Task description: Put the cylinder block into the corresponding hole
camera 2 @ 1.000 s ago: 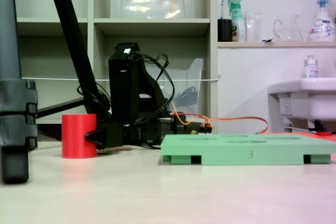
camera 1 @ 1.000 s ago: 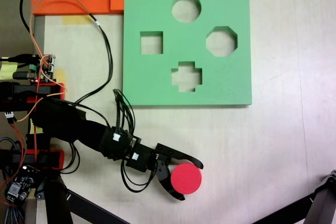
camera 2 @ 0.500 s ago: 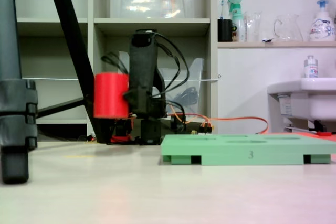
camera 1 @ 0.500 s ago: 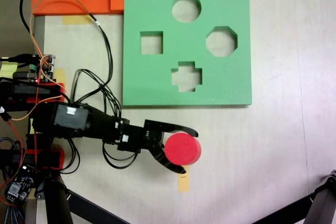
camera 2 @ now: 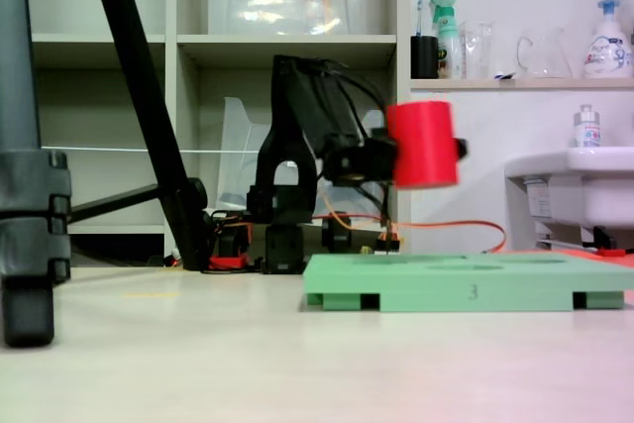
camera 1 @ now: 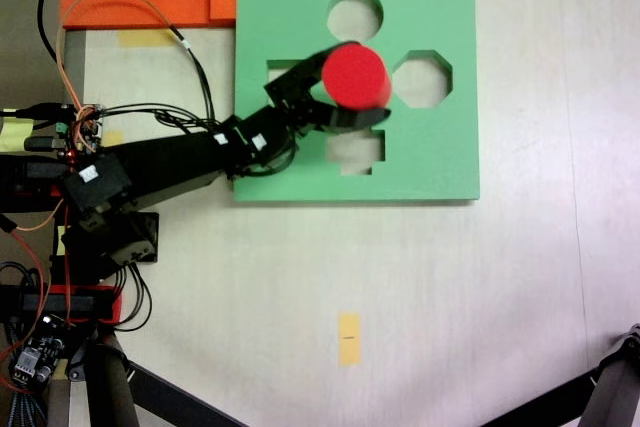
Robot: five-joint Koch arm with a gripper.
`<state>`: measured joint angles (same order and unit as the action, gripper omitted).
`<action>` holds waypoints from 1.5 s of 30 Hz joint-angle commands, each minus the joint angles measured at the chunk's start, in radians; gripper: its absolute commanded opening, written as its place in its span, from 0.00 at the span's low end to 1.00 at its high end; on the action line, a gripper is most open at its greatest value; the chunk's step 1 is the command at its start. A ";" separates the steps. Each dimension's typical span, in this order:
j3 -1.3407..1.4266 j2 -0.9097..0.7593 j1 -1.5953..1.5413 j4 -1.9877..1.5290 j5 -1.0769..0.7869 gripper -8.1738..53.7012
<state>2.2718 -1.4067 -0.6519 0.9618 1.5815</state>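
In the top-down fixed view, the arm [camera 1: 160,162] reaches from the left edge across to the green board [camera 1: 445,162], and its gripper [camera 1: 368,95] has both jaws closed against the sides of the red cylinder [camera 1: 355,75]. The side fixed view shows that cylinder [camera 2: 423,144] held in the air, well clear of the board [camera 2: 466,289], so the pick-up and lift are judged complete. What remains is the transfer to the round hole [camera 1: 350,9], the descent and the release. From above, the cylinder sits over the middle of the board, between the square cutout [camera 1: 280,72] on its left and the octagonal cutout [camera 1: 428,77] on its right, with the round hole just beyond it on the far side. The cylinder's long axis stands close to vertical, leaning slightly, with its flat round face turned upward.
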 commanded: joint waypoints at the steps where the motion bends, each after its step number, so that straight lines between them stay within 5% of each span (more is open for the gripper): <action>1: -0.083 0.018 -0.072 0.023 0.023 0.49; 16: -0.307 0.350 -0.210 0.078 0.026 0.49; 45: -0.471 0.534 -0.204 0.066 0.048 0.49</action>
<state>1.8607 -0.8621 -0.8452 0.9633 1.6137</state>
